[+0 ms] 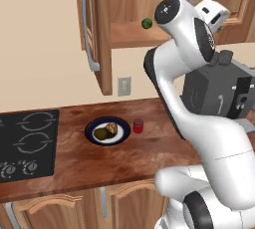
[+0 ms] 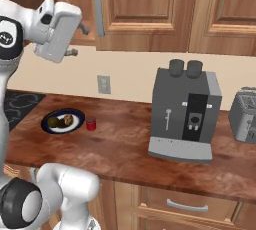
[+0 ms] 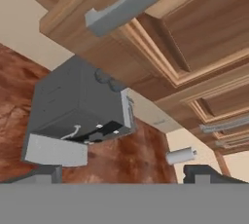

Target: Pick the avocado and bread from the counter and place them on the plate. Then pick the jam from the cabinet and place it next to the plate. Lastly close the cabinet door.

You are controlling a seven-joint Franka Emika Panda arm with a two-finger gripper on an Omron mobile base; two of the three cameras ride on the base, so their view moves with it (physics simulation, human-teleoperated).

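The cabinet door (image 1: 102,34) stood open above the counter (image 1: 149,153); stiff and hinged, it looked best pushed near its handle (image 1: 88,24). The gripper (image 3: 121,172) hung raised beside it, jaws spread, holding nothing.

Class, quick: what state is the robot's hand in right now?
Hand: open, fingers spread wide, holding nothing, raised near the cabinet door.
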